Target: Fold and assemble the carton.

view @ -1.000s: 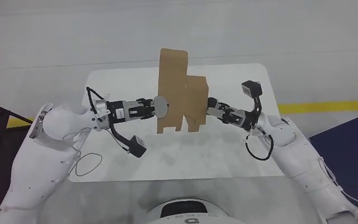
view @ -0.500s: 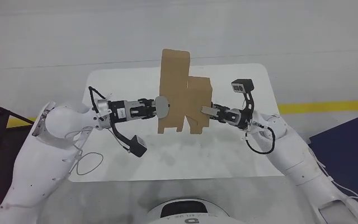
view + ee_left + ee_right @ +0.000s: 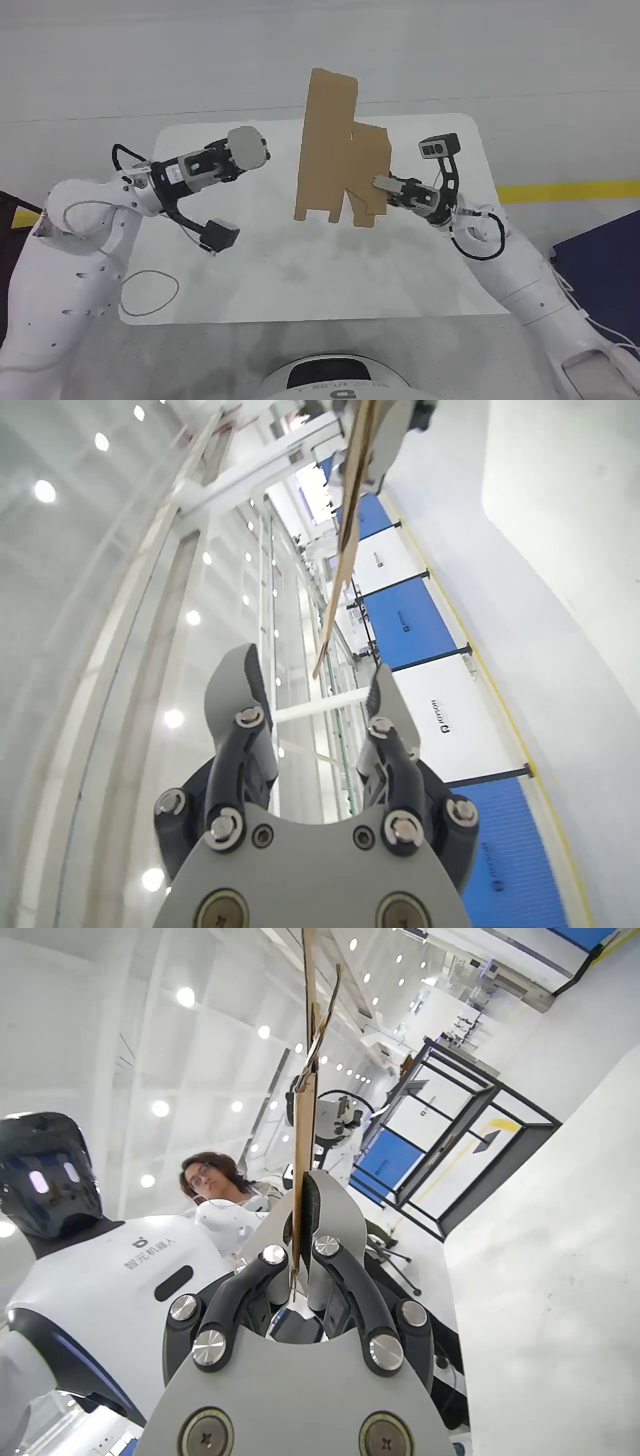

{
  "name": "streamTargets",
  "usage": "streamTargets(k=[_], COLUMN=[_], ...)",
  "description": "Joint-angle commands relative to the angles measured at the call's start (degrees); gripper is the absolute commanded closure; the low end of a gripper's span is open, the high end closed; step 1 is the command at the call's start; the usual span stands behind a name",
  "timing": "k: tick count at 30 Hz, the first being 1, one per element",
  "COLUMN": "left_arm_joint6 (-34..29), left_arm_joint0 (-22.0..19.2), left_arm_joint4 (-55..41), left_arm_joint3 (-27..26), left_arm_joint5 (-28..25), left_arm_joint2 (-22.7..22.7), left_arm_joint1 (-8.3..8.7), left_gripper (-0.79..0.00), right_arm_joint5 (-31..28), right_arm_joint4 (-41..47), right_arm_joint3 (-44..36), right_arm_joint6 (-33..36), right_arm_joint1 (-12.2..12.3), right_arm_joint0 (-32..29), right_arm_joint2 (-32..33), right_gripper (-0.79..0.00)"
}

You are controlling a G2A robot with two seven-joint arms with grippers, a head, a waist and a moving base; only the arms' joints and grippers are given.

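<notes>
Left gripper point(image 3: 250, 151) has let go. A second ago and half a second ago it was against the left edge of the carton point(image 3: 335, 150) at mid-frame of the top view; now it sits well apart, up toward the upper left of the table point(image 3: 300, 290), fingers spread with nothing between them. The left wrist view confirms this: left gripper point(image 3: 316, 687) agape, the carton point(image 3: 350, 525) only a thin edge beyond the fingertips, not touched. Right gripper point(image 3: 383, 184) now carries the piece alone. In its wrist view the right gripper point(image 3: 303, 1200) is clamped on the carton point(image 3: 304, 1128), card pinched edge-on between the pads. The carton has drifted a little up and right in the top view and now leans slightly. My reading: a one-handed hold, perhaps a regrip under way, with the left arm free to take a new panel. The piece is flat, no walls raised, so assembly looks early. Carton sits at centre of the top view, broad face to the camera. Long axis runs from lower centre to upper centre, top tipped slightly right, tall flap at the upper end, notched flaps at the lower. The lower flaps do not touch the table.
</notes>
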Motion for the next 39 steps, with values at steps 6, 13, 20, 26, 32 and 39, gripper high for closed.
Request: streamTargets(k=[6, 13, 20, 26, 32, 39], left_arm_joint6=[-4.44, -8.23, -8.52, -8.43, -7.91, -6.98], left_arm_joint0=[1.94, 4.56, 7.25, 9.4, 10.82, 11.32], left_arm_joint4=[-16.38, -18.03, -20.05, -20.04, -19.98, -19.61], left_arm_joint3=[3.17, 2.13, 1.62, 0.78, 1.07, 1.63], left_arm_joint5=[-8.42, -7.47, -6.71, -5.35, -4.24, -4.71], left_arm_joint2=[-1.4, -2.34, -3.52, -3.73, -4.0, -5.08], left_arm_joint1=[-0.47, -0.65, -0.73, -0.85, -0.96, -0.92], left_gripper=[-0.785, -0.785, -0.785, -0.785, -0.785, -0.785], right_arm_joint5=[3.93, 3.93, 23.74, 41.37, 51.85, 50.98], right_arm_joint4=[8.17, 8.17, 29.01, 39.94, 39.42, 33.0], right_arm_joint3=[1.48, 1.48, 0.14, 8.4, 11.79, 8.8], right_arm_joint6=[4.02, 4.02, 6.52, 6.13, -0.95, -3.35], right_arm_joint1=[-0.82, -0.82, -2.21, -5.16, -6.36, -5.5], right_arm_joint0=[-0.23, -0.23, -1.63, 1.5, 4.04, 2.92], right_arm_joint2=[0.29, 0.29, -2.19, -8.79, -10.85, -6.63], right_gripper=[0.0, 0.0, 0.0, 0.0, 0.0, 0.0])
